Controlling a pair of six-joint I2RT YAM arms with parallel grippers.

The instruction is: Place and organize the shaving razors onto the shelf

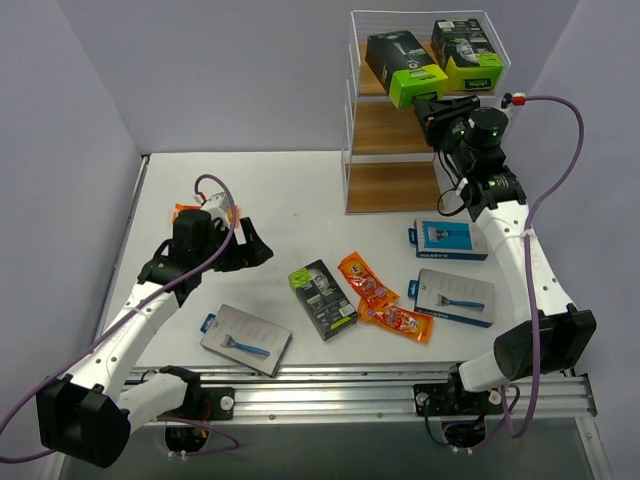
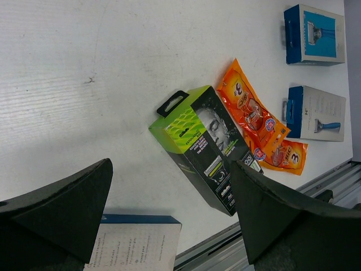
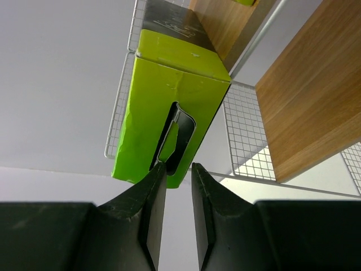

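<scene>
White table (image 1: 280, 200) | black-and-lime box (image 1: 405, 66) being seated on three-tier wooden shelf (image 1: 385, 130) | right gripper (image 1: 433, 107) nearly closed at hang tab, grip unclear | left gripper (image 1: 252, 245) spread | further closing of right gripper judged next.

Overhead rear view; two close wrist views

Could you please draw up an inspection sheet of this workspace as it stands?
Surface: white table, scuffed.
Job's things: two black-and-lime boxes on the shelf top; a third box, three blue razor cards and orange packets on the table.
Clutter: nothing seen.
Grippers: left claw open, empty; right claw nearly closed at a lime box end.
Cables: purple cable along each arm.
Surroundings: plain grey walls.
</scene>
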